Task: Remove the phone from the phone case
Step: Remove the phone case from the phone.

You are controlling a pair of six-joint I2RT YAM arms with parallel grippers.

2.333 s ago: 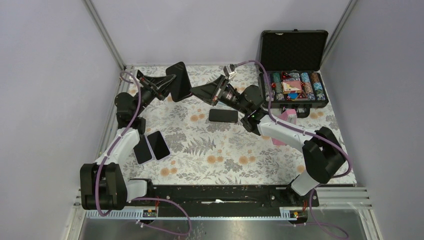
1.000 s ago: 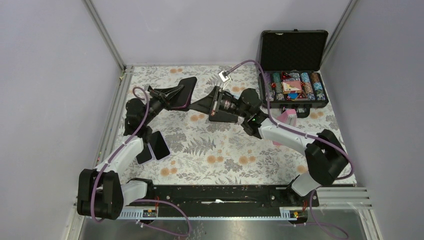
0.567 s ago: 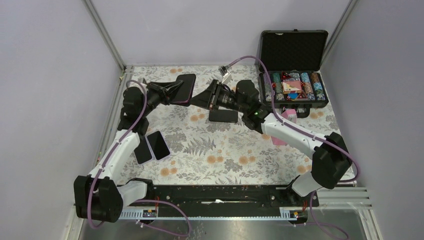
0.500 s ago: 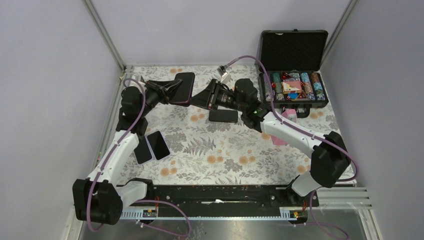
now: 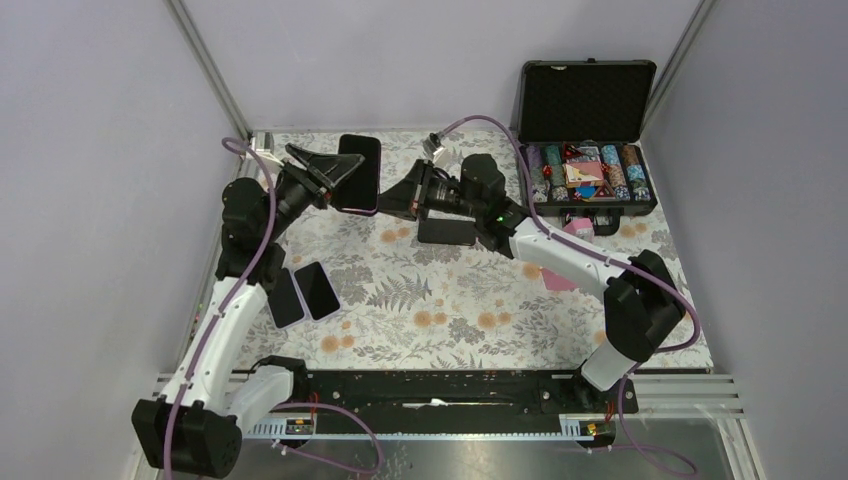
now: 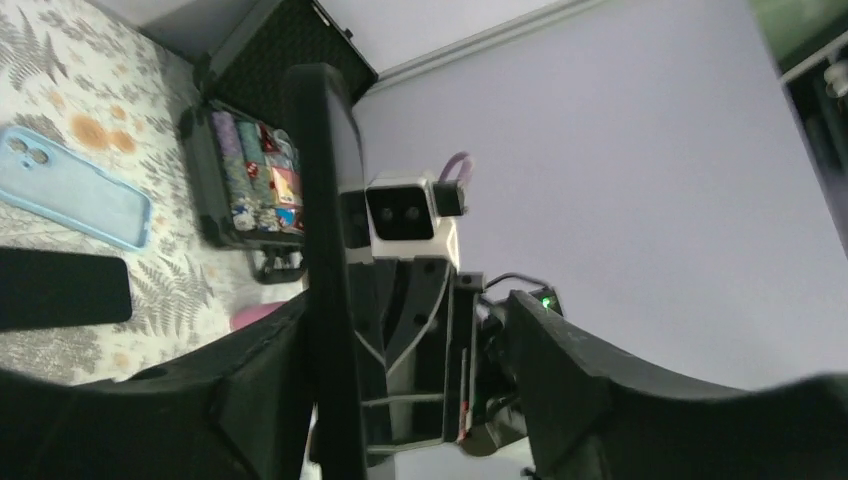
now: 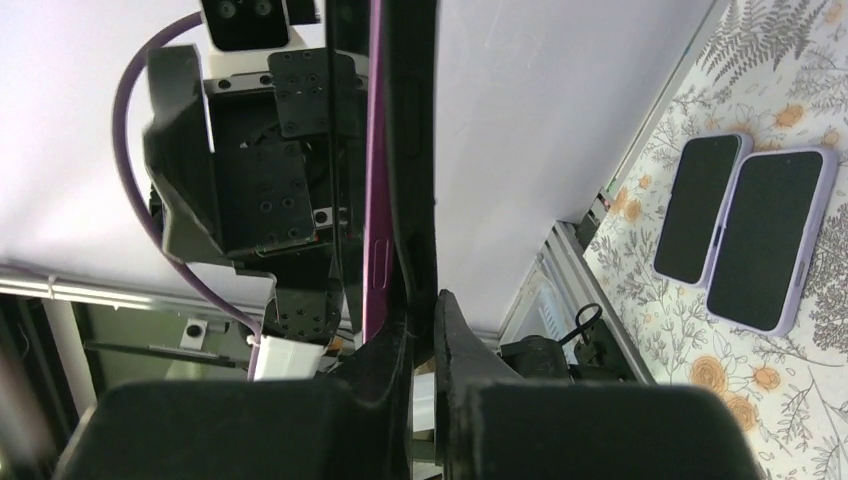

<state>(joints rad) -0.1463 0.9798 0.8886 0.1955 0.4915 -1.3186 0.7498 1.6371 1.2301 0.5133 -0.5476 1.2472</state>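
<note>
The phone in its purple phone case [image 5: 358,175] is held upright above the table's far left. In the right wrist view it stands edge-on, with the purple case [image 7: 375,150] beside the black phone [image 7: 410,150]. My right gripper [image 5: 392,200] [image 7: 428,300] is shut on its near edge. My left gripper [image 5: 335,175] [image 6: 410,300] faces it from the left with its jaws wide apart. In the left wrist view the phone [image 6: 325,230] leans against one of the left fingers [image 6: 250,390], and the other finger stands well clear of it.
A bare black phone [image 5: 446,231] lies under the right gripper. Two more phones [image 5: 285,298] [image 5: 318,290] lie at the left. A pink case [image 5: 557,280] and an open chip case [image 5: 585,130] are at the right. A light blue case [image 6: 75,195] lies on the cloth.
My left gripper has opened, and it has shifted a little sideways. My right gripper briefly loosened, then shut again on the phone, which now stands more upright.
</note>
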